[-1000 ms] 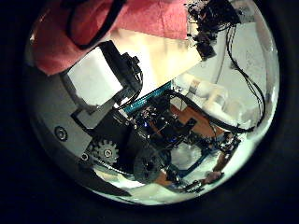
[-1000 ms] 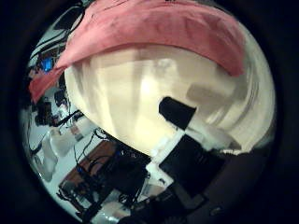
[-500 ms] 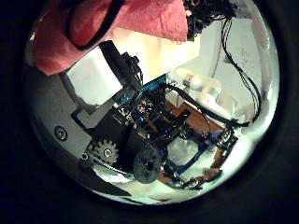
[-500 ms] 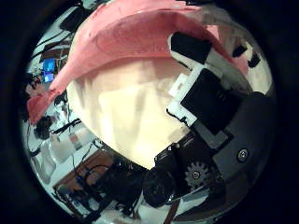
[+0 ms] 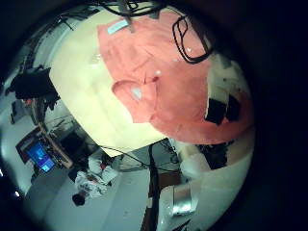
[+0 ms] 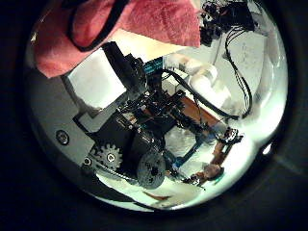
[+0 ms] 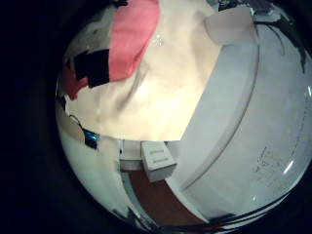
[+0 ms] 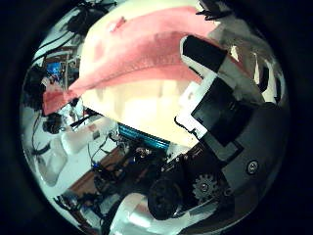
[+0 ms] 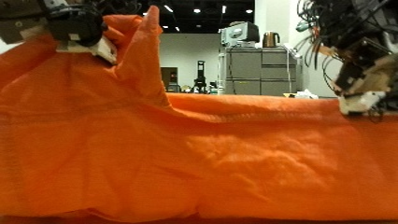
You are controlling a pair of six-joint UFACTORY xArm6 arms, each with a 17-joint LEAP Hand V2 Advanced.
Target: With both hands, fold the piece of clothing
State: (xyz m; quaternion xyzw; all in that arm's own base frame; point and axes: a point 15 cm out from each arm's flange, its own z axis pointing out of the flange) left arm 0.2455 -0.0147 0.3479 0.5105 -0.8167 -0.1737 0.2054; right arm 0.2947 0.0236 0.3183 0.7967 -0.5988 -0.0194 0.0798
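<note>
The orange garment (image 9: pixel 187 159) hangs lifted above the desk (image 5: pixel 82 82), filling the outside view; soft, light, drapey; best pinched at its upper edge; left hand (image 9: pixel 78 23) and right hand (image 9: pixel 361 89) clamp that edge.

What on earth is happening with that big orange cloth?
Two robot arms are handling an orange piece of clothing, which fills most of the outside view. The left hand is at one upper corner of it, and the right hand is at the other side's upper edge. The cloth hangs spread out between them. It does not look folded yet.
</note>
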